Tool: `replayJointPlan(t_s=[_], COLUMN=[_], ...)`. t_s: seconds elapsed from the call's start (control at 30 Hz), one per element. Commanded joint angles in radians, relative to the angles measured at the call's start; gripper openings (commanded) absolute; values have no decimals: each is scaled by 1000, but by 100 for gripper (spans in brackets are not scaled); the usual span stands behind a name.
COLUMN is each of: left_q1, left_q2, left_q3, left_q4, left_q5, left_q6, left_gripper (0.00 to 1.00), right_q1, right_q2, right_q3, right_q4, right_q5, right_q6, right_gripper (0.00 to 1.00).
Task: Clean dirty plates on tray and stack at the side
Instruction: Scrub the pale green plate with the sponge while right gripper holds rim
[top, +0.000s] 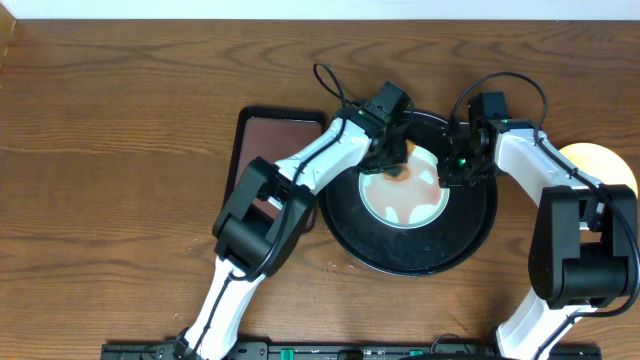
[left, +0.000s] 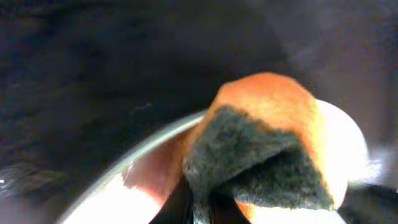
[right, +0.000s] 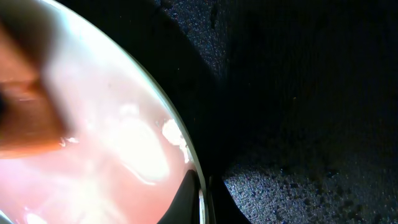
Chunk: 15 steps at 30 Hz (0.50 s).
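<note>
A pale mint-blue plate (top: 408, 205) with a red-brown smear lies in the large black tray (top: 400, 268). My left gripper (top: 393, 160) is shut on an orange sponge with a dark scouring side (left: 261, 155) and holds it on the plate's far edge (left: 118, 174). My right gripper (top: 452, 172) is shut on the plate's right rim (right: 200, 196); the smeared plate surface (right: 106, 143) fills the left half of its view, with the sponge (right: 25, 118) at the left and the tray (right: 298, 93) at the right. A yellow plate (top: 600, 165) lies on the table at the far right. A second mint-blue plate is not in view.
A small rectangular brown tray with a black rim (top: 275, 150) lies left of the black tray, partly under my left arm. Both arms reach over the black tray from either side. The table is dark wood.
</note>
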<state>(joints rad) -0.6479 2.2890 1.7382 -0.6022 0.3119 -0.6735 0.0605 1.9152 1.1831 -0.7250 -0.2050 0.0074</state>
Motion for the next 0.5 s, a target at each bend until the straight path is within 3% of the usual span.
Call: replayJointPlan(t_s=[0.0, 0.13, 0.23, 0.33, 0.47], left_q1=[39, 37, 29, 16, 5], left_q2=[32, 21, 16, 16, 16], left_q3=[-37, -37, -37, -38, -38], left_q4=[-132, -228, -273, -299, -268], left_q5=[-317, -453, -441, -294, -32], left_q6=[121, 166, 168, 155, 44], left_gripper=[7, 7, 7, 8, 7], right_q1=[0, 0, 0, 0, -1], right_q2=[22, 22, 22, 22, 22], right_q3=[-27, -27, -27, -27, -27], right_q4=[-6, -7, -7, -7, -7], right_q5=[59, 59, 59, 59, 59], right_q6=[14, 14, 15, 23, 22], right_gripper=[1, 1, 1, 1, 1])
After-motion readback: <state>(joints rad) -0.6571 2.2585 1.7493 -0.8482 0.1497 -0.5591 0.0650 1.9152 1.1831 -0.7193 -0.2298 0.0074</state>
